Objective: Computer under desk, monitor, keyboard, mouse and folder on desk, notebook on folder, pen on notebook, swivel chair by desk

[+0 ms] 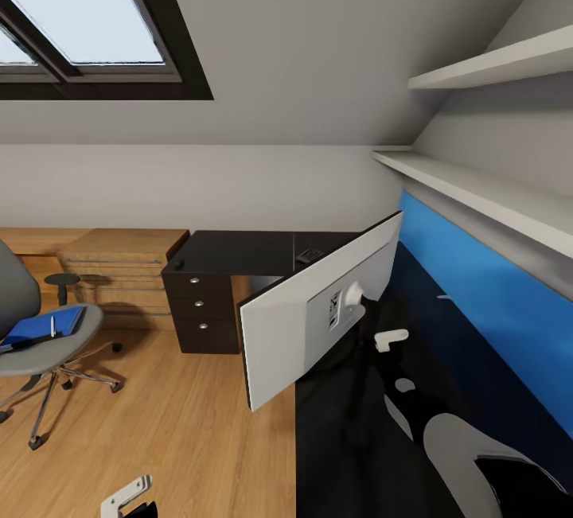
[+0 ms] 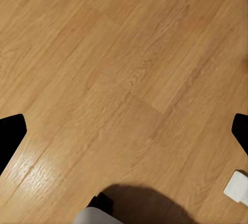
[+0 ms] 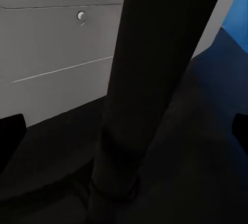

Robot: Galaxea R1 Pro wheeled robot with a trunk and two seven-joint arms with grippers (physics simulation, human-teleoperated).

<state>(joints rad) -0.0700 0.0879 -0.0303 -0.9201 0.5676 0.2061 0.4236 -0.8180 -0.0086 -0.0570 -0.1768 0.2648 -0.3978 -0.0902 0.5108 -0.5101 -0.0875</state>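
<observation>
Looming close in the head view, the monitor [image 1: 310, 315] shows its pale back and stand mount, tilted, above a black-and-blue bed [image 1: 477, 295], short of the dark desk [image 1: 239, 251] beyond it. The right end effector [image 3: 124, 131] has its dark fingertips apart at the frame edges with the monitor's thick stand post between them; whether they press on it I cannot tell. The left end effector [image 2: 124, 136] hangs released over bare wood floor [image 2: 124, 53].

A monitor is likely heavy, rigid and top-heavy, its screen fragile, so the stand post is the sensible hold. Room is tight: shelves [image 1: 485, 184] jut from the sloped wall on the right. The swivel chair [image 1: 48, 335] stands well apart at left, carrying the blue folder [image 1: 40, 327].
</observation>
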